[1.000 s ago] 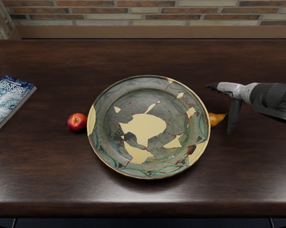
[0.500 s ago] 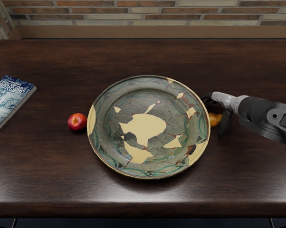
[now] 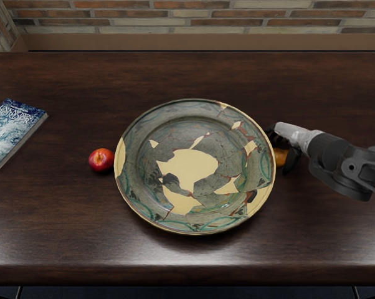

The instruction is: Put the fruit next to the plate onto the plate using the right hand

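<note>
Orange fruit (image 3: 279,157) beneath right hand (image 3: 284,147)

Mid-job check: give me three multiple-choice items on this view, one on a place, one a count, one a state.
1. Where is the red apple relative to the plate? A on it; B left of it; C right of it.
2. How many fruits show? A one; B two; C four.
3. What does the plate hold? A no fruit; B one fruit; C two fruits.
Key: 1 B, it sits off the left rim. 2 B, the apple plus an orange fruit by the right hand. 3 A, both fruits lie on the table.
</note>
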You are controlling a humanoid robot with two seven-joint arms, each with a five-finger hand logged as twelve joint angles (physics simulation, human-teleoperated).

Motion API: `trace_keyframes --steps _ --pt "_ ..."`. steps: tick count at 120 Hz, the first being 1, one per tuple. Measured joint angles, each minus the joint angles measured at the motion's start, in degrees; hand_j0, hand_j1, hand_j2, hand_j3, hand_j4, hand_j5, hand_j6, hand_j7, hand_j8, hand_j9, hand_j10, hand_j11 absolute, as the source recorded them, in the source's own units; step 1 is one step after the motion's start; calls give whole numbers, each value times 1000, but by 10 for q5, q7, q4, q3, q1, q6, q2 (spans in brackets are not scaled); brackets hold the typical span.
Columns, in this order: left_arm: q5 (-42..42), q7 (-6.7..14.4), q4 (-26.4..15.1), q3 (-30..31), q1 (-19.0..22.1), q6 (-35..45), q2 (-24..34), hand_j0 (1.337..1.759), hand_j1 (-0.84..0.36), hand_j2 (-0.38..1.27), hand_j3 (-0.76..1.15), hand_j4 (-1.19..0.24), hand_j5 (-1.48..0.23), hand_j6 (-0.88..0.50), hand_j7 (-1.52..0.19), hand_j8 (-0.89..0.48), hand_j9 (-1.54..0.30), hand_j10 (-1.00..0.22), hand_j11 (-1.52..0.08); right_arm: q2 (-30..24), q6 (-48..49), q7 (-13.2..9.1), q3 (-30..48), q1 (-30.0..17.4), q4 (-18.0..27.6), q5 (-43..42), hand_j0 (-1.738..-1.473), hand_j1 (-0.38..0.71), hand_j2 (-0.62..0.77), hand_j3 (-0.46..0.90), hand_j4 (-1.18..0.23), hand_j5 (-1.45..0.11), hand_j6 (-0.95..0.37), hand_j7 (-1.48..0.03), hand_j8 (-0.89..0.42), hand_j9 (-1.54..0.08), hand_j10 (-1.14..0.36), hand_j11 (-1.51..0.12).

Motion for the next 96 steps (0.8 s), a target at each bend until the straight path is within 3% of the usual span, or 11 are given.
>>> trace_keyframes --steps 50,72,96 --pt "0 0 0 0 0 0 0 1658 328 4 0 -18 -23 -18 -23 -18 -23 -18 -23 5 -8 0 0 -3 -11 -4 -1658 205 -36 0 -479 -624 -481 -621 -479 -624 -478 -624" --pt "0 0 0 0 0 0 0 1658 328 4 0 -18 -23 -18 -23 -18 -23 -18 -23 5 -8 0 0 -4 -11 -3 -1656 267 49 0 -560 -750 -566 -737 -511 -752 -417 -757" --pt "0 0 0 0 0 0 0 1658 328 4 0 -18 -23 -18 -23 -18 -23 -18 -23 5 -9 1 2 -6 -12 -3 -1651 291 120 0 -651 -864 -530 -854 -485 -871 -394 -888"
